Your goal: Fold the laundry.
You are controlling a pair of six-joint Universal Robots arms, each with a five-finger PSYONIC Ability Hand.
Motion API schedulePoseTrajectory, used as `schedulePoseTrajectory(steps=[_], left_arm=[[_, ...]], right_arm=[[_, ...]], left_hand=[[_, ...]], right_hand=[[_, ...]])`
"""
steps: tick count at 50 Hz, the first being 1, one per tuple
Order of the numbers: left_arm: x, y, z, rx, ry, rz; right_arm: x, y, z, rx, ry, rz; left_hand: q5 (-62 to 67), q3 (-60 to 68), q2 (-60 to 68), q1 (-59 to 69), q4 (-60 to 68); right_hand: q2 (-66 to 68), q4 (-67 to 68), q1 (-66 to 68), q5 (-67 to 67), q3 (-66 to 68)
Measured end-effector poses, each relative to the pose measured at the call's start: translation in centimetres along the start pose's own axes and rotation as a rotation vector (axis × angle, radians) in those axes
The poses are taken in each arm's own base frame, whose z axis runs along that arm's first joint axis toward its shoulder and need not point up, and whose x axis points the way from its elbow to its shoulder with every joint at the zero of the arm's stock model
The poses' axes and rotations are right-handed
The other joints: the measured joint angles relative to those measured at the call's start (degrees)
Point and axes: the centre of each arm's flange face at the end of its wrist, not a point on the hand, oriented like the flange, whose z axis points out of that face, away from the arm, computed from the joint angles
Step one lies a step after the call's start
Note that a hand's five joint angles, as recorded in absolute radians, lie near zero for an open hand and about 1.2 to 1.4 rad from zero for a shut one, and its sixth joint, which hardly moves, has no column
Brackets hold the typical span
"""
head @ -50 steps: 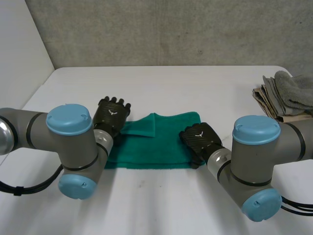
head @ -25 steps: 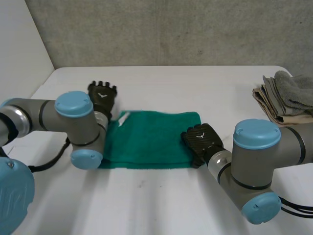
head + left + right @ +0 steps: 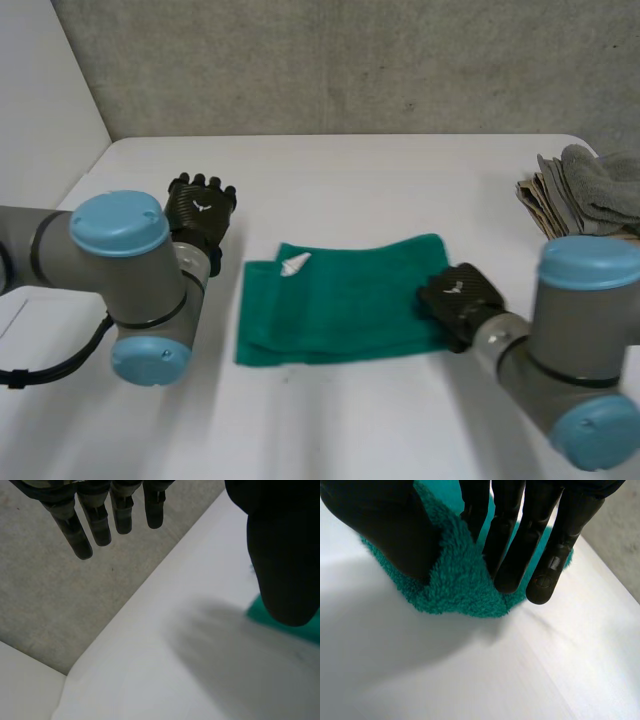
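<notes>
We observe the right hand [image 3: 458, 292] clamped on the green towel [image 3: 340, 300]. In the right wrist view its thumb [image 3: 385, 525] and fingers [image 3: 510, 540] pinch a raised fold of the towel [image 3: 460, 580] between them, at the towel's right edge. The rest of the towel lies flat near the middle of the white table [image 3: 400, 170], with its left part doubled over. A small white tag [image 3: 295, 264] shows near its far left corner.

We observe the left hand [image 3: 200, 205] with its fingers [image 3: 95, 520] straight and spread from the thumb [image 3: 282, 555], holding nothing. It is over bare table, to the left of the towel and apart from it. In the left wrist view, a strip of the towel [image 3: 310, 632] shows just past the thumb.

We note a stack of folded grey and beige cloths [image 3: 585, 200] at the table's right edge, well apart from the towel.
</notes>
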Motion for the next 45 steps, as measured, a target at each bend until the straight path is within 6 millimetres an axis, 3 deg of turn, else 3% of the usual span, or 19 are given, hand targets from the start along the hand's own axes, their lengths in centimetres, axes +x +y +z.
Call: schedulePoseTrajectory(steps=[4, 8, 11, 15, 18, 22, 28, 29, 30, 32, 34, 35, 39, 42, 45], left_arm=[[-0.6, -0.6, -1.2, 0.007, -0.001, -0.002], [-1.0, -1.0, -2.1, 0.014, 0.004, -0.006], [-1.2, -1.2, -2.6, 0.020, 0.011, -0.010], [-1.3, -1.4, -2.8, 0.028, 0.014, -0.013], [-1.4, -1.7, -2.8, 0.039, 0.011, -0.020], [-1.5, -2.3, -2.8, 0.055, 0.006, -0.035], [-1.2, -3.3, -3.3, 0.087, 0.014, -0.076], [-1.1, -3.6, -3.4, 0.093, 0.018, -0.085], [-1.0, -3.7, -3.5, 0.097, 0.020, -0.091], [-0.8, -4.0, -3.7, 0.107, 0.027, -0.106], [-0.3, -4.5, -4.0, 0.122, 0.042, -0.127], [-0.1, -4.7, -4.2, 0.128, 0.048, -0.135], [0.6, -5.3, -4.6, 0.144, 0.069, -0.158], [1.7, -6.1, -5.5, 0.167, 0.107, -0.196], [2.7, -6.8, -6.3, 0.183, 0.143, -0.229]], right_arm=[[2.4, 1.6, -1.0, -0.085, 0.035, -0.093], [4.1, 1.7, -1.5, -0.109, 0.070, -0.189], [4.6, 0.2, -1.6, -0.065, 0.094, -0.268], [3.6, -2.6, -1.8, 0.037, 0.087, -0.335], [0.1, -6.1, -2.1, 0.202, 0.015, -0.398], [-4.5, -8.3, -2.7, 0.355, -0.110, -0.447], [-10.3, -8.5, -3.4, 0.450, -0.291, -0.459], [-10.8, -8.4, -3.5, 0.449, -0.310, -0.445], [-11.0, -8.3, -3.5, 0.445, -0.319, -0.429], [-11.1, -8.1, -3.4, 0.425, -0.332, -0.370], [-10.0, -8.0, -3.0, 0.382, -0.309, -0.246], [-9.3, -8.0, -2.9, 0.364, -0.292, -0.190], [-6.5, -8.0, -2.4, 0.315, -0.219, -0.009], [-1.9, -7.6, -2.1, 0.274, -0.117, 0.249], [0.8, -7.2, -2.1, 0.261, -0.063, 0.396]], left_hand=[[0.0, 0.0, 0.0, 0.0, 0.0], [0.0, 0.0, 0.0, 0.0, 0.0], [0.0, 0.0, 0.0, 0.0, 0.0], [0.0, 0.0, 0.0, 0.0, 0.0], [0.0, 0.0, 0.0, 0.0, 0.0], [0.0, 0.0, 0.0, 0.0, 0.0], [0.0, 0.0, 0.0, 0.0, 0.0], [0.0, 0.0, 0.0, 0.0, 0.0], [0.0, 0.0, 0.0, 0.0, 0.0], [0.0, 0.0, 0.0, 0.0, 0.0], [0.0, 0.0, 0.0, 0.0, 0.0], [0.0, 0.0, 0.0, 0.0, 0.0], [0.0, 0.0, 0.0, 0.0, 0.0], [0.0, 0.0, 0.0, 0.0, 0.0], [0.0, 0.0, 0.0, 0.0, 0.0]], right_hand=[[0.0, 0.0, 0.0, 0.5, 0.0], [0.0, 0.0, 0.9, 0.5, 0.0], [0.0, 0.0, 0.9, 0.5, 0.0], [0.0, 0.0, 0.9, 0.5, 0.0], [0.0, 0.0, 1.5, 0.6, 0.0], [0.0, 0.0, 2.5, 0.9, 0.0], [0.0, 0.0, 2.5, 0.9, 0.0], [-10.2, -10.3, -6.7, -8.8, -10.2], [-10.2, -10.3, -6.7, -8.8, -10.2], [-30.2, -29.8, -25.6, -27.6, -29.8], [-51.5, -51.2, -40.7, -48.1, -51.0], [-53.4, -53.7, -41.8, -50.7, -53.7], [-54.7, -54.7, -42.0, -52.4, -55.3], [-54.7, -54.7, -42.0, -52.6, -55.3], [-54.7, -54.7, -42.0, -52.6, -55.3]])
